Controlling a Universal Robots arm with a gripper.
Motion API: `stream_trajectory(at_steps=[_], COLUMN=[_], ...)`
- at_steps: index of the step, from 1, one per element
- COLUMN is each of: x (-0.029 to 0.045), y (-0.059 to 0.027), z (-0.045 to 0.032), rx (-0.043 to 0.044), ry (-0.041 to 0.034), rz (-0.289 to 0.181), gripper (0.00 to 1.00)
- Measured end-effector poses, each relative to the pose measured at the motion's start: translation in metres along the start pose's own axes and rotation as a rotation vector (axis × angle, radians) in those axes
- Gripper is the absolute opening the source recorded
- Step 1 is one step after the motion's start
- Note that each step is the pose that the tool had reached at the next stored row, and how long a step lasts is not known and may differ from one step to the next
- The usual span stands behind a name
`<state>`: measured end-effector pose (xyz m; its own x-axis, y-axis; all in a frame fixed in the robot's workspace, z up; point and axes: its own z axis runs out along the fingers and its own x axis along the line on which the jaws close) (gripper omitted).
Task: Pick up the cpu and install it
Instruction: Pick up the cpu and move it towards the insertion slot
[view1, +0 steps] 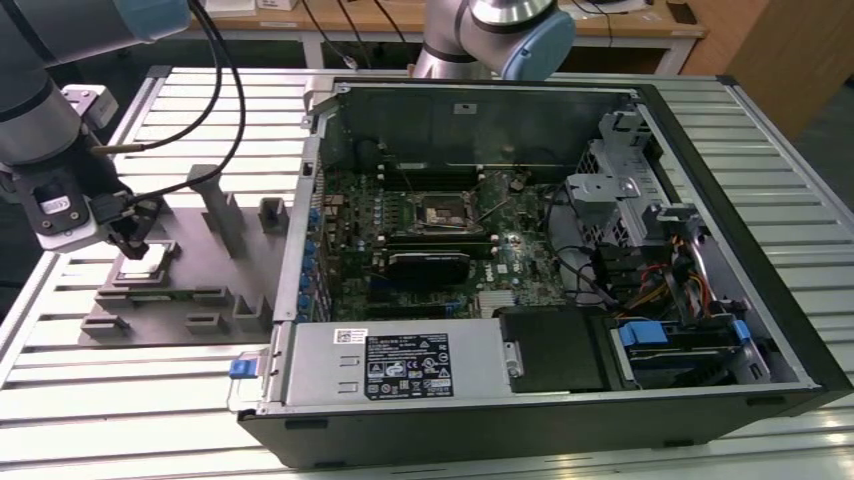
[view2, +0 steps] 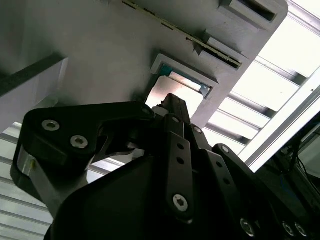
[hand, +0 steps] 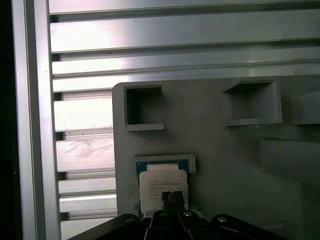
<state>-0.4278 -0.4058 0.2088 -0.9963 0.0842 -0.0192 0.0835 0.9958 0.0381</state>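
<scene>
We see one gripper, fingers pinched together on nothing, tip at the single cpu lying in one grey fixture tray beside one open computer case.

Silver-grey arm, pale blue joint cap, black cables at exterior view's upper left. Black gripper of linked bars, silver screws.

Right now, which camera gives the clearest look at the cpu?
The first wrist view: the cpu faces the camera in its recess on the grey fixture tray, with the gripper over one edge. The second wrist view shows a slanted part past the gripper; the exterior view shows it from afar, under the gripper.
</scene>
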Motion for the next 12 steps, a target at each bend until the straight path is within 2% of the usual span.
stream_trajectory(at_steps=[5,6,7,9,10,12], x=[0.0000,0.0000,0.0000,0.0000,0.0000,0.0000], y=[0.0000,0.0000,0.0000,0.0000,0.0000,0.0000], z=[0.0002,0.0003,0.0003,0.0003,0.0004,0.0004], rx=[-0.0001,-0.0001,-0.0002,-0.0001,-0.0002,-0.0002], ry=[-0.0002,-0.0003,-0.0003,-0.0002,-0.0002,-0.0002], rz=[0.000,0.000,0.000,0.000,0.000,0.000], gripper=[0.11,0.17,0.17,0.29,0.29,0.41])
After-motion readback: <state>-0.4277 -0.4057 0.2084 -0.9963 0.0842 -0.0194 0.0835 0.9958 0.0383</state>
